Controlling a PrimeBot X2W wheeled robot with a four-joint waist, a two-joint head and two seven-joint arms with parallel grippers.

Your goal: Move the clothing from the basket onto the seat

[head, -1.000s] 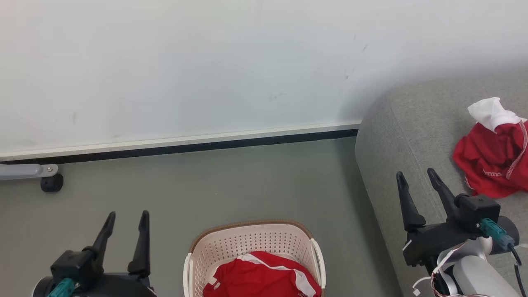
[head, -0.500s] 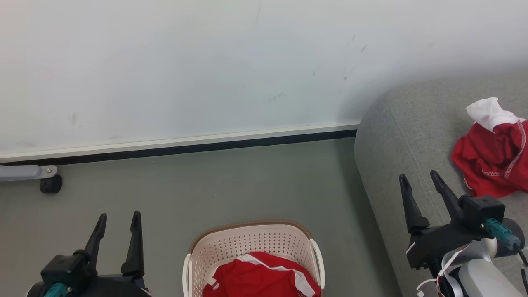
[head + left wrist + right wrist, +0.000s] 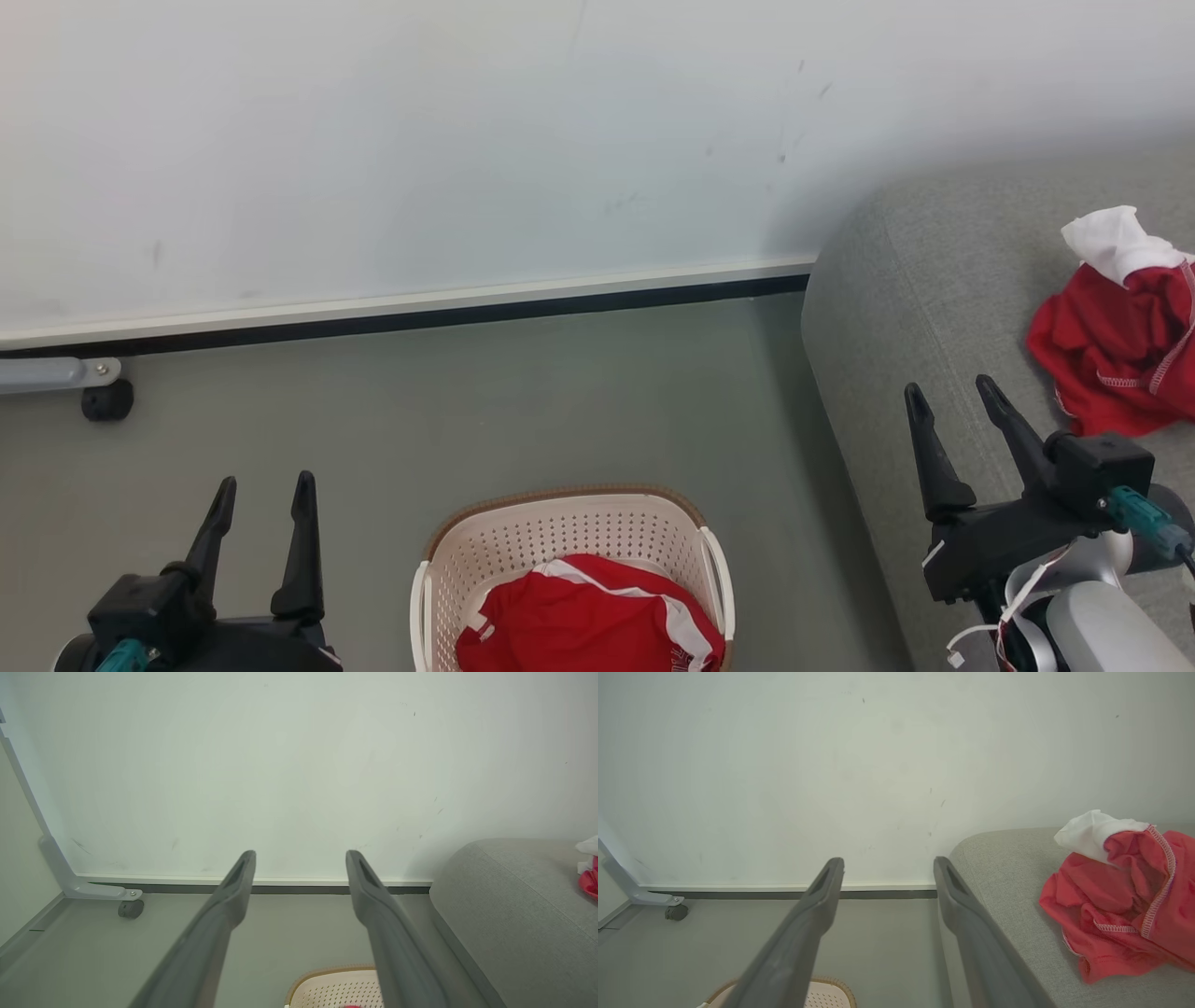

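Note:
The cream basket (image 3: 560, 527) stands on the floor at the bottom centre, and a red garment with white stripes (image 3: 588, 621) lies in it. On the grey seat (image 3: 924, 289) at the right lies a crumpled red garment (image 3: 1111, 359) with a white cloth piece (image 3: 1116, 243) at its top. My left gripper (image 3: 263, 490) is open at the lower left, left of the basket, and holds nothing. Over the seat's near edge my right gripper (image 3: 950, 390) is open and holds nothing. In the right wrist view the red garment (image 3: 1125, 896) lies right of the fingers (image 3: 966, 914).
A white wall with a dark baseboard (image 3: 420, 317) runs behind the grey floor. A grey metal leg with a black caster (image 3: 105, 401) stands at the far left. In the left wrist view the basket's rim (image 3: 327, 973) shows at the bottom edge.
The head view has tilted slightly, so the scene sits a little higher. My left gripper has barely moved. The right gripper has barely moved.

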